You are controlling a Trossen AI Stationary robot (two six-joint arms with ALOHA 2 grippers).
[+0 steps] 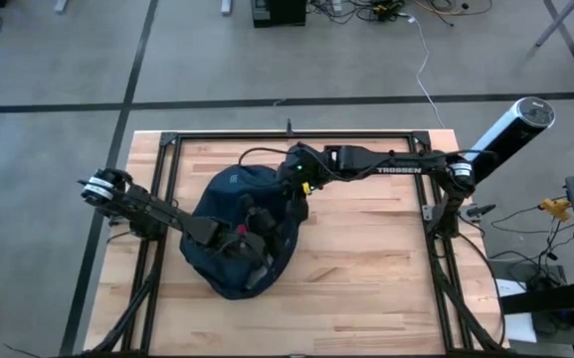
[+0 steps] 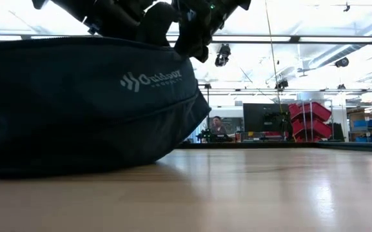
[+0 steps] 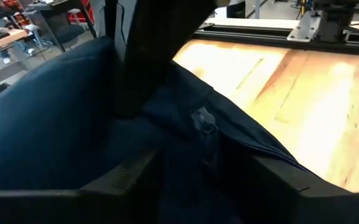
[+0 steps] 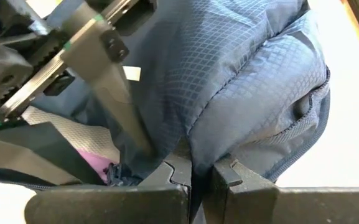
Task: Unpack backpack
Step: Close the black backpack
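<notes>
The backpack lies on the desk. The right pincer is clamped on a fold of its navy fabric at the far edge, apparently holding the mouth up. The left pincer, jaws parted and empty, sits at the bag's opening. Judged step: reaching for the bag's zippered edge; next, close on the fabric there.

The left gripper stands with its fingers spread over the navy backpack, a zipper pull just beyond them, the wooden table past the backpack.
</notes>
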